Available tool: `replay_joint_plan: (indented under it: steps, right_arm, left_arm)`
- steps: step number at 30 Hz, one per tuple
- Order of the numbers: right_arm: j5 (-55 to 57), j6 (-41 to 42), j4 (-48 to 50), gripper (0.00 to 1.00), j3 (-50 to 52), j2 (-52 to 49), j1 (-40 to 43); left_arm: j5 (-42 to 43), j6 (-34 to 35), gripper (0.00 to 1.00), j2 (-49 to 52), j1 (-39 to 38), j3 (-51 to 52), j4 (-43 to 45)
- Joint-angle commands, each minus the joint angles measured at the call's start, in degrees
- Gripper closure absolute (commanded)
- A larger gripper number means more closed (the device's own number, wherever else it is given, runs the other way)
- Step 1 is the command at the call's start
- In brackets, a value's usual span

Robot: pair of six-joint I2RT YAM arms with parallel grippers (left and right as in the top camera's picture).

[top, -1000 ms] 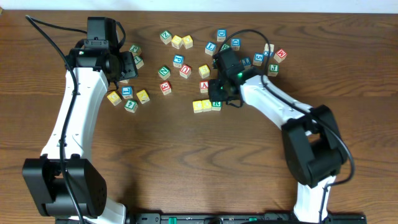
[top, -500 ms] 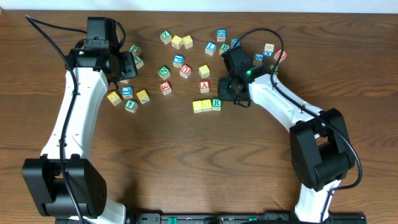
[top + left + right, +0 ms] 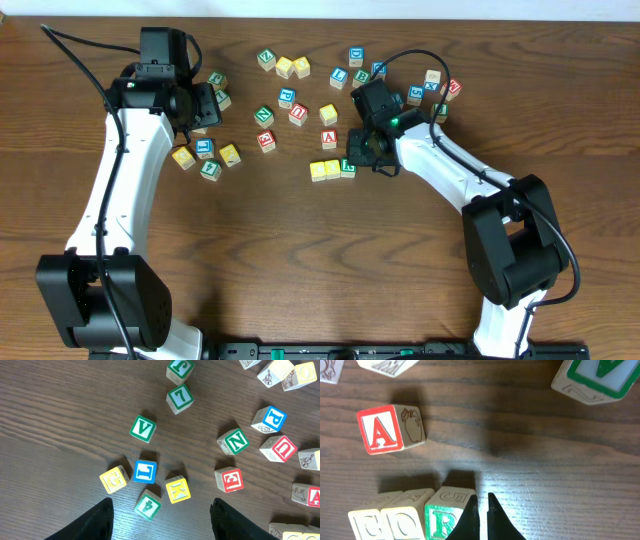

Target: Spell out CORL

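My right gripper [image 3: 481, 510] has its two black fingers pressed together with nothing between them. In the right wrist view the tips sit at the bottom centre of the frame, right against the right edge of the wooden cube with a green R on a white face [image 3: 440, 519]. I cannot tell whether they actually touch it. To the left of that cube, touching it in one row along the bottom left edge, stand the two pale wooden cubes with yellow faces [image 3: 385, 522]. Their letters look like C and O. From overhead the row lies at the centre of the brown wooden table [image 3: 300, 260]. The yellow pair [image 3: 325, 170] is on the left, the R cube [image 3: 348, 167] on the right, and my right gripper [image 3: 356, 158] is at the row's right end. The wooden cube with a red A [image 3: 387, 429] lies apart, above the row at the left of the wrist frame. A wooden cube with a green V [image 3: 597, 377] is in the upper right corner.

My left gripper [image 3: 207, 108] is in the upper left of the overhead frame, its jaws spread and empty. In the left wrist view the two fingers [image 3: 92, 522] rise from the bottom edge, well apart. The wooden cube with a blue L [image 3: 145, 471] lies flat on the table just above the gap between them, left of centre, among other loose cubes. Overhead, this L cube [image 3: 205, 147] is in a small cluster left of centre, well apart from the row.
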State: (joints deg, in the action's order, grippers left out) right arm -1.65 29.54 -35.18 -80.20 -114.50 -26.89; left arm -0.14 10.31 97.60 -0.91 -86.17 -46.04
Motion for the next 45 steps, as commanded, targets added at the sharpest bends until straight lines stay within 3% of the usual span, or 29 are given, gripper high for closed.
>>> replay_joint_plan:
  steps: [1,29,33,39,45]
  right_arm:
    - [0.9,0.63,0.52,0.98,1.4,0.9,-0.94]
    - [-2.03,-3.91,5.25,0.96,3.15,0.9,-3.08]
    - [-1.73,-4.35,5.6,0.89,2.36,1.2,-2.67]
    - [-1.73,-6.67,-2.51,0.66,-6.08,4.5,1.03]
    - [-1.51,-8.68,-15.26,0.61,-20.13,4.57,5.7]
  left_arm:
    - [0.11,-0.11,0.39,0.57,0.22,0.57,0.0]
    - [0.11,-0.11,0.39,0.57,0.22,0.57,-0.17]
    - [0.11,-0.11,0.39,0.57,0.22,0.57,-0.17]
    - [0.11,-0.13,0.39,0.57,0.22,0.57,-0.17]
    - [0.11,-0.11,0.39,0.57,0.22,0.57,-0.11]
